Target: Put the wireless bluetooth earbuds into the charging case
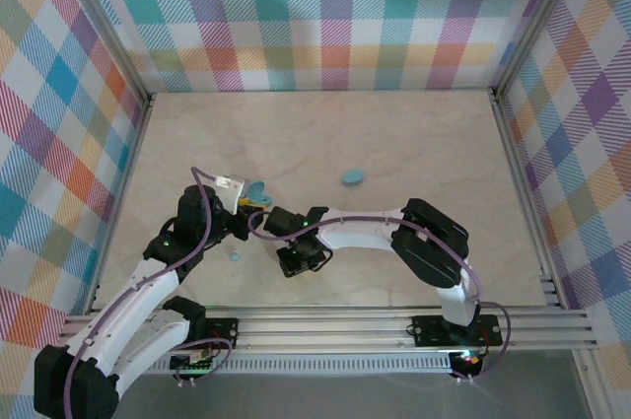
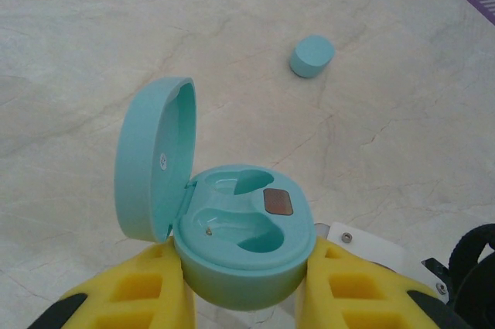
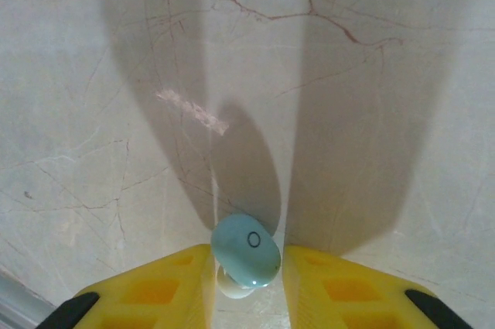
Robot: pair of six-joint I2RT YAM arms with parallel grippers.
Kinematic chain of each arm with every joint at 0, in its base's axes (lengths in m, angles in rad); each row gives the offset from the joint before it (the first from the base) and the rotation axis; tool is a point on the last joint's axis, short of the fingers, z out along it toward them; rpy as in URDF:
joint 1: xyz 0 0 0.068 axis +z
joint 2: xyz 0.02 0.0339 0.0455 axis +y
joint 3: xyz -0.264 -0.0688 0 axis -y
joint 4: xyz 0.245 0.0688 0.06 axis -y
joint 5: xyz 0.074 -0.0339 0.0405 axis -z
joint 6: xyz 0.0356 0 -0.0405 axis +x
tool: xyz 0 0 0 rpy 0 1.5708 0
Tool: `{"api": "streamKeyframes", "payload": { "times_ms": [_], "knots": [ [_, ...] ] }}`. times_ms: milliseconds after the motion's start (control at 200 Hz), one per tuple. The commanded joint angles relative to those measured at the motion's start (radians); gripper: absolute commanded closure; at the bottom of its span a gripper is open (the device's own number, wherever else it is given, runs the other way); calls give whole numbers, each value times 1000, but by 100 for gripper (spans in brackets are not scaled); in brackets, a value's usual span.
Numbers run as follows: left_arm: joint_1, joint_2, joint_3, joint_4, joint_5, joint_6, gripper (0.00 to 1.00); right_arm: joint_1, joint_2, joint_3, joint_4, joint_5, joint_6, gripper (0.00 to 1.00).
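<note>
The teal charging case (image 2: 247, 248) stands lid-open between the yellow fingers of my left gripper (image 2: 246, 261), which is shut on its base. Both moulded wells in it are bare. From above, this case (image 1: 255, 189) and the left gripper (image 1: 248, 202) sit left of centre. One light-blue earbud (image 3: 246, 254) sits between the yellow fingers of my right gripper (image 3: 246, 265), which press in on both of its sides just over the table. From above, the right gripper (image 1: 296, 259) points down near the front. Another tiny earbud (image 1: 235, 255) lies loose on the table to its left.
A second teal case (image 1: 352, 176), closed, lies on the marble tabletop (image 1: 414, 143) towards the middle; it is also in the left wrist view as the closed case (image 2: 312, 56). Checked walls and aluminium rails (image 1: 394, 325) bound the table.
</note>
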Motion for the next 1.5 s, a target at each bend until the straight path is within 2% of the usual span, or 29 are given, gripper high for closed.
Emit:
{"api": "streamKeyframes", "payload": {
  "times_ms": [0, 175, 485, 725, 875, 1140, 1330, 1425, 1495],
  "knots": [
    [6, -13, -6, 12, 19, 9, 97, 7, 39, 5, 65, 39, -15, 71],
    [6, 7, -15, 43, 38, 6, 97, -7, -22, -41, 59, 98, -26, 72],
    [6, 33, -20, 83, 75, -19, 97, -144, -123, -165, 66, 118, -64, 72],
    [6, 60, -28, 127, 141, -22, 97, -221, -158, -198, 50, 139, -82, 71],
    [6, 54, -58, 197, 247, -14, 96, -231, -215, -207, 59, 154, -106, 71],
    [3, 72, -48, 307, 430, 32, 96, -230, -435, -179, 14, 195, -214, 72],
    [-5, 117, -23, 378, 436, 30, 96, -230, -607, -198, 50, 242, -295, 71],
    [-9, 149, 2, 346, 415, 46, 96, -239, -608, -207, 59, 235, -297, 68],
    [-9, 163, 12, 312, 388, 55, 98, -269, -570, -206, 47, 175, -281, 67]
  ]
}}
